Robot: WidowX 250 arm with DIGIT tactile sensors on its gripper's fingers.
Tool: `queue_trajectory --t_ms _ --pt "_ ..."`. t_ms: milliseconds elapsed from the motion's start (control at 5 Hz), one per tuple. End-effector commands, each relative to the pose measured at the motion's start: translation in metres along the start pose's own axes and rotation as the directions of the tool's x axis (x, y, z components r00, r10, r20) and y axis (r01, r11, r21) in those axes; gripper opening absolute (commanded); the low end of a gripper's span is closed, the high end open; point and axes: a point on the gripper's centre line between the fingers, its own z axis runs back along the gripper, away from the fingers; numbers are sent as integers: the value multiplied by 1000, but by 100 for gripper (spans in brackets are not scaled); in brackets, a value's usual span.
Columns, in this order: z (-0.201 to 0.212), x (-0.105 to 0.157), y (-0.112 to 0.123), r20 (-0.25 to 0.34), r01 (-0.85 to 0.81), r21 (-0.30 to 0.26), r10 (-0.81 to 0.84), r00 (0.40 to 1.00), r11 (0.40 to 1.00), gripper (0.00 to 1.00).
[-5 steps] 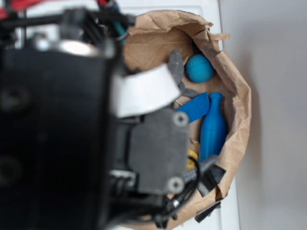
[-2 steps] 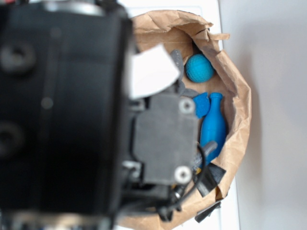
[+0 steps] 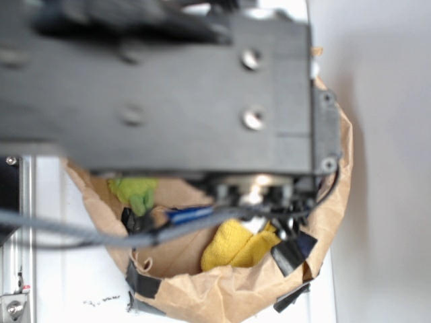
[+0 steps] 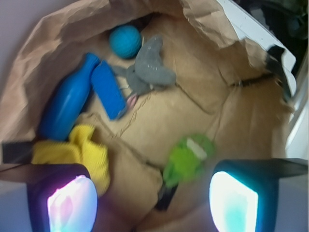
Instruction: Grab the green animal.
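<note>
The green animal (image 4: 187, 158), a lime-green plush frog, lies on the brown paper floor of the paper-lined container (image 4: 203, 104), blurred in the wrist view. In the exterior view a corner of the green animal (image 3: 135, 192) peeks out under the arm. My gripper (image 4: 152, 205) hangs open above the container, its two lit pads (image 4: 72, 205) far apart, nothing between them. The frog sits just ahead of the gap, nearer the right pad.
A yellow cloth (image 4: 84, 152) lies left of the frog; the yellow cloth (image 3: 236, 245) also shows below the arm. Farther back are a grey plush animal (image 4: 149, 67), a blue bottle (image 4: 67, 104), a blue block (image 4: 108, 89) and a teal ball (image 4: 125, 41). Crumpled paper walls (image 3: 330, 222) ring everything.
The arm has swung across the exterior view and now covers the upper container, hiding the blue items; the frog and yellow cloth have come into sight below it.
</note>
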Motion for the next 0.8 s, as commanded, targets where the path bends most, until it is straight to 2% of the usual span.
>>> queue_trajectory --t_ms 0,200,400,600 --pt "-24 13 28 17 -68 23 68 998 997 100" --pt "-35 12 30 18 -71 25 71 997 997 100" --pt "-42 11 28 -6 -73 17 73 997 997 100" --pt "-39 8 25 -80 -14 -2 14 997 1000 100"
